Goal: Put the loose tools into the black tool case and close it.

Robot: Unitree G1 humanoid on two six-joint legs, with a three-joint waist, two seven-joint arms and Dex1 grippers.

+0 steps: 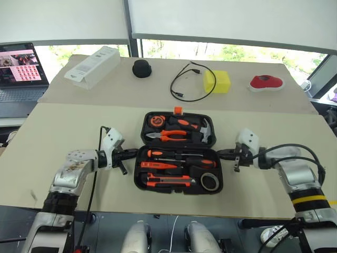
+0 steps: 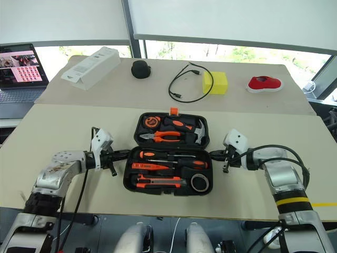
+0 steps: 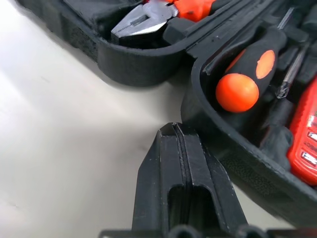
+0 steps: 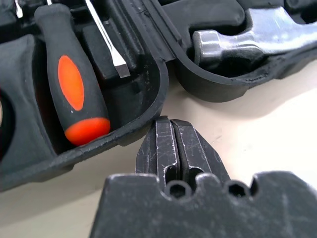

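- The left gripper (image 1: 138,153) sits at the left end of the black tool case (image 1: 178,153), level with the hinge line between the two halves; its two black fingers (image 3: 174,163) are pressed flat together with nothing between them, the tips just beside the rim of the near half.
- The black tool case lies wide open on the beige table (image 1: 63,137), near the table's front edge, its orange latch (image 1: 178,110) on the far rim of the lid half.
- In the far half of the case sit a tape measure (image 1: 156,120), pliers (image 1: 167,136) and a hammer (image 1: 205,129).
- In the near half lie the loose tools: screwdrivers (image 1: 179,155) with orange-and-black handles, a utility knife (image 1: 168,181) along the front edge, and a roll of whitish tape (image 1: 210,182) in the right front corner.
- The right gripper (image 1: 220,154) sits at the right end of the case, also at the hinge line; its fingers (image 4: 171,148) are closed on each other, empty, tips just beside the case's rim.
- Beyond the case, from left to right: a white long box (image 1: 92,67), a black round object (image 1: 141,68), a looped black cable (image 1: 190,81), a yellow block (image 1: 217,81) and a red-and-white object (image 1: 266,83).
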